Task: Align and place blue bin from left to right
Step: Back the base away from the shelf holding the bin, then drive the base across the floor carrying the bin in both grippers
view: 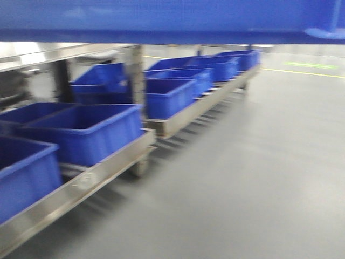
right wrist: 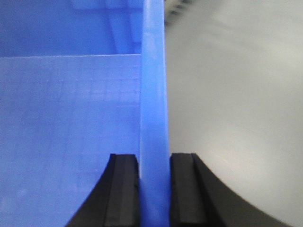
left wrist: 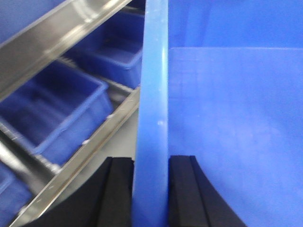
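Blue bin (view: 161, 21) up in the air, across the top of the front view, above the gray floor (view: 259, 172) and near a metal rack (view: 108, 162) loaded with other blue bins (view: 86, 132). Clamped at two opposite walls: left gripper (left wrist: 151, 165) narrow over the thick rim (left wrist: 154, 85), black pads (left wrist: 120, 189) against both faces of the wall; right gripper (right wrist: 154, 165) the same on the opposite wall.

Probably light for its size, with nothing visible inside in the wrist views. Stiff enough to keep its shape, though long plastic walls likely to bend a little. Smooth and glossy, so perhaps slippery under the pads. Better to pinch deep over the rim, near the middle of each wall, and to keep both sides level. Hardly fragile.

Front view blurred, so impossible to tell the exact free place on the rack.
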Motion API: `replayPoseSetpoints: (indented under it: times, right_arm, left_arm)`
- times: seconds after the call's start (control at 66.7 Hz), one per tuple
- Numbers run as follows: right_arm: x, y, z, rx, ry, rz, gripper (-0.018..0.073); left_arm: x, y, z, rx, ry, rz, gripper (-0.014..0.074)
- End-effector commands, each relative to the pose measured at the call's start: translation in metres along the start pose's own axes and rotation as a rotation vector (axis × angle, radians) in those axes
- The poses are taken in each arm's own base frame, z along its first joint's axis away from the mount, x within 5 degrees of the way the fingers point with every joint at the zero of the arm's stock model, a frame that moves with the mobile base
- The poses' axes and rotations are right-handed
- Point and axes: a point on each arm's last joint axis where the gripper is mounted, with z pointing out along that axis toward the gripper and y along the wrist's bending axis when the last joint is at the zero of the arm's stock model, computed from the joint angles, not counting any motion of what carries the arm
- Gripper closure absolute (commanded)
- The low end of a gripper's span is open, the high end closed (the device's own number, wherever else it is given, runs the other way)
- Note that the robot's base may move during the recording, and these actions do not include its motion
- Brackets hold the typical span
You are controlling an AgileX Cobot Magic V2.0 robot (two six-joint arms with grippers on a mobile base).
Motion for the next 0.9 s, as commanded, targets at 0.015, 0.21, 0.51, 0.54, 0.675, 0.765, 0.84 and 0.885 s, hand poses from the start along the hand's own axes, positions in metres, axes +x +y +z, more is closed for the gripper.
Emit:
replayPoseSetpoints:
  times: [0.015,0.21,0.51,0.54,0.675,0.765,0.84,0.885]
  right_arm:
    - [-0.0107,0.0191,-0.0071,-0.200,-0.120,0.005,0.0725]
    - [-0.0107,0.0191,-0.0071,-0.200,-0.120,0.005,0.0725]
    - [-0.0107,0.0191,-0.0071,-0.200,-0.120,0.005,0.0725]
    - [-0.0107,0.0191,-0.0071,-0.200,-0.120,0.005,0.0725]
    - [-0.0107,0.0191,-0.0071,-0.200,-0.120,0.005,0.0725]
    - [-0.0107,0.0191,-0.0071,-0.200,-0.120,0.005,0.0725]
    - [-0.0107,0.0191,-0.0071,-0.200,-0.120,0.005,0.0725]
    - [-0.0109,0.0192,-0.0072,-0.202,-0.122,0.005,0.0725]
  left_arm:
    - [-0.0088,-0.0073,-0.0045,0.069,-0.091,-0.004,0.0707]
    - [-0.0088,-0.0073,-0.0045,0.069,-0.091,-0.004,0.0707]
    - [-0.0088,-0.0073,-0.0045,0.069,-0.091,-0.004,0.0707]
    - [-0.0088,-0.0073,-0.0045,0.069,-0.091,-0.004,0.0707]
    - [-0.0088,-0.0073,-0.0045,0.069,-0.091,-0.004,0.0707]
    - [-0.0088,-0.0073,-0.0045,0.069,-0.091,-0.004,0.0707]
    - [-0.0088,-0.0073,-0.0045,0.069,-0.091,-0.004,0.0707]
    - [-0.0088,-0.0073,-0.0045,0.069,-0.091,-0.004,0.0707]
